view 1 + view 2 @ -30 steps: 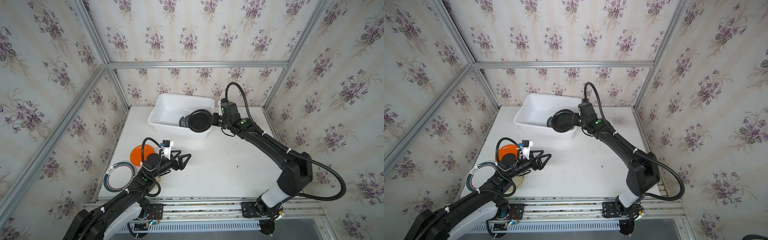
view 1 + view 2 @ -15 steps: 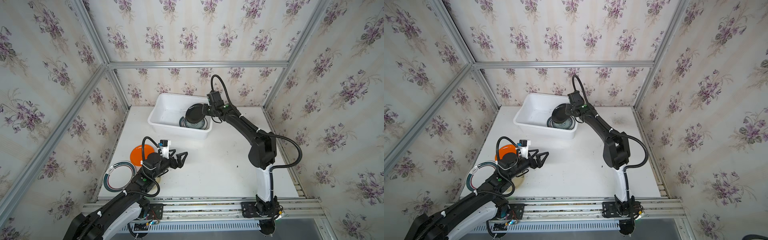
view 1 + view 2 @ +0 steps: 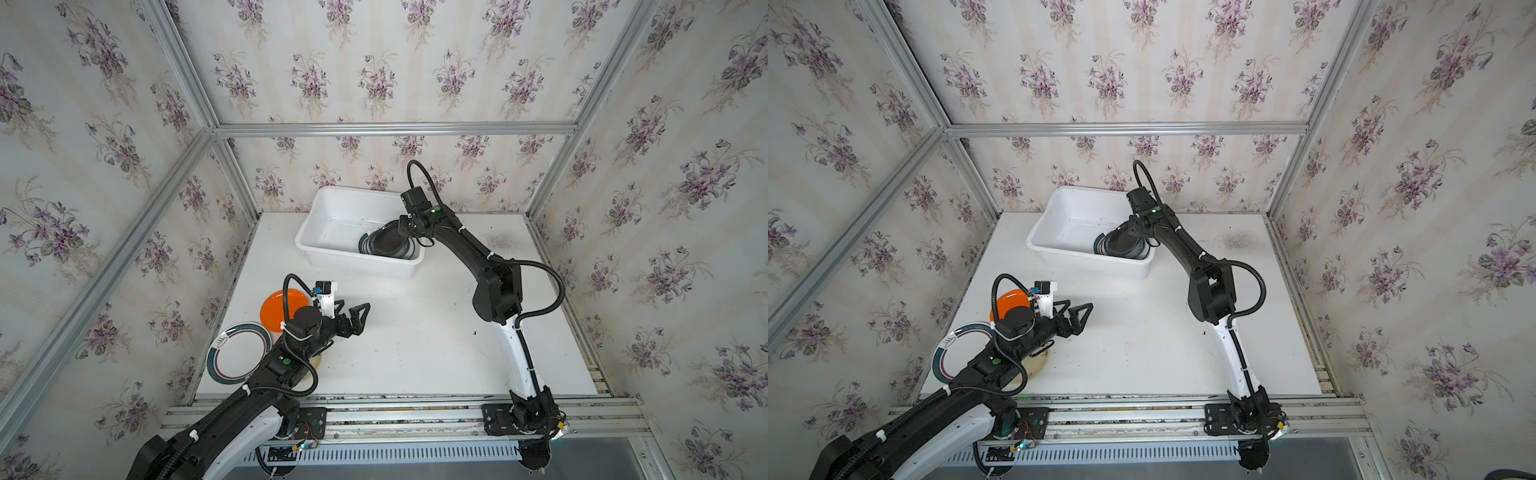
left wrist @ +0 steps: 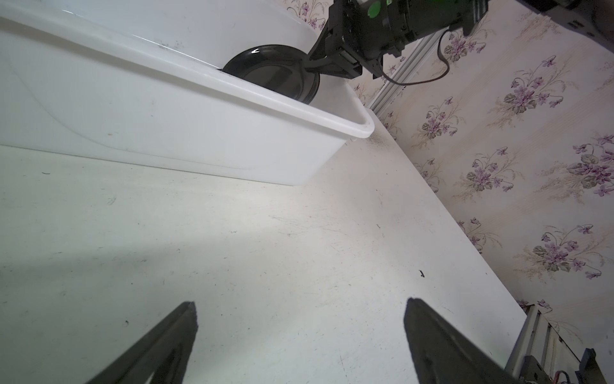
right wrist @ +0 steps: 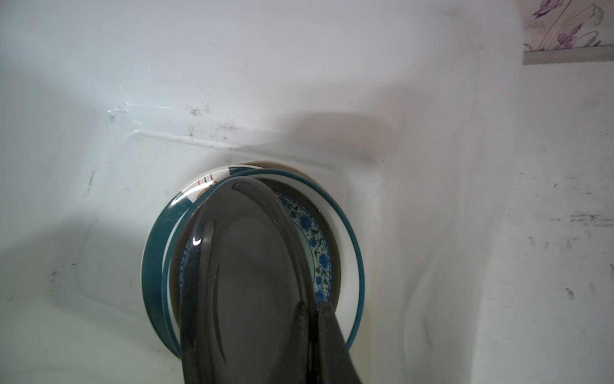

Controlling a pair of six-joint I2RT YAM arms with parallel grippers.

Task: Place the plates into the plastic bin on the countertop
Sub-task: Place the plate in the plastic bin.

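Black plate [image 5: 246, 272]: tilted, low inside the plastic bin [image 3: 353, 262], above the stacked teal-rimmed plates [image 5: 153, 266] and a blue floral plate [image 5: 319, 252].
Right tool [image 5: 314, 307]: pinched together on the black plate's rim.
Left tool [image 4: 299, 302]: spread wide, empty, over bare table [image 3: 415, 353].
Waiting on the table: orange plate [image 3: 272, 309], teal-ringed plate [image 3: 239, 359], and a cream plate [image 3: 1042, 359] partly under the left arm.
Handling: likely stiff, glossy, slippery and chip-prone. The thin rim is the only hold, so it should be laid flat before release, not dropped.

Lab test booth: aluminium rails [image 3: 395, 129] frame floral wallpaper [image 3: 374, 75] around a white countertop [image 3: 415, 345].
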